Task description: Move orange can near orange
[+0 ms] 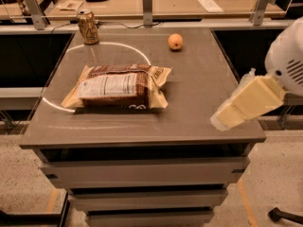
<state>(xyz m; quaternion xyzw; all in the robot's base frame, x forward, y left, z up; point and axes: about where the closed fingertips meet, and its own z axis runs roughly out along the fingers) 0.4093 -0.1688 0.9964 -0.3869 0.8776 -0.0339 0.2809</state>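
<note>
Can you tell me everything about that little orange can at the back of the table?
The can is small, round and golden-orange with dark markings and a silver top; it looks like metal. It stands upright at the far left corner of the table, touching nothing else. The orange sits apart on its right. The robot's hand is far off, by the near right edge.
</note>
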